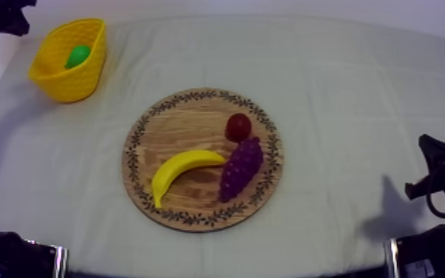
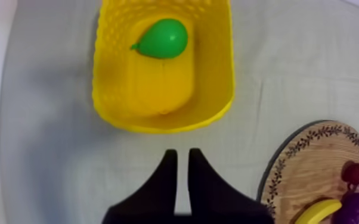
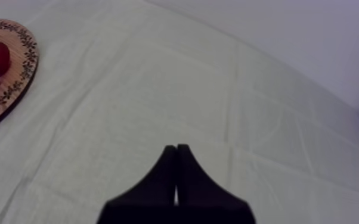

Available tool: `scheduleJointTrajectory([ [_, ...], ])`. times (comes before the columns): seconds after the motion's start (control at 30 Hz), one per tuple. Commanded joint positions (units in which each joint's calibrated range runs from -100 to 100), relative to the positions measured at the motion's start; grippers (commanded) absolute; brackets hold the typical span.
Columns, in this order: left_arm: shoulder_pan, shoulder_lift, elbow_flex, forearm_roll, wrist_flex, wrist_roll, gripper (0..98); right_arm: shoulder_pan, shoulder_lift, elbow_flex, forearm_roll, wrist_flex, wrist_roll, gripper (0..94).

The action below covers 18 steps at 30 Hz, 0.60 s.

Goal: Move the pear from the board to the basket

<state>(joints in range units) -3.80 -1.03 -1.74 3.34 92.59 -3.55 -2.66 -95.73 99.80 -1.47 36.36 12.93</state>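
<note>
The green pear lies inside the yellow basket at the table's far left. In the left wrist view the pear rests at the far end of the basket. My left gripper hovers above the cloth just short of the basket's near wall. Its fingers stand slightly apart with nothing between them. The round wooden board sits mid-table. My right gripper is shut on nothing over bare cloth, well to the right of the board.
On the board lie a banana, a bunch of grapes and a small red fruit. My right arm sits low at the table's right edge. Open cloth stretches between board and basket.
</note>
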Motion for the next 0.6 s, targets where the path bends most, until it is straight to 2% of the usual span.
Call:
scheduleJointTrajectory([
  [0.0,0.1,-1.1,0.7,0.25,-0.2,-2.5,4.7,0.0,0.0,0.0,0.0,0.0,0.0,0.4],
  [0.17,0.2,-4.1,3.9,1.92,-2.4,-5.3,3.2,0.0,0.0,0.0,0.0,0.0,0.0,0.4],
  [0.43,1.3,-10.9,9.4,2.61,-9.3,-4.8,0.3,0.0,0.0,0.0,0.0,0.0,0.0,0.4],
  [0.57,1.6,-15.9,14.1,2.30,-13.7,-4.7,0.1,0.0,0.0,0.0,0.0,0.0,0.0,0.4],
])
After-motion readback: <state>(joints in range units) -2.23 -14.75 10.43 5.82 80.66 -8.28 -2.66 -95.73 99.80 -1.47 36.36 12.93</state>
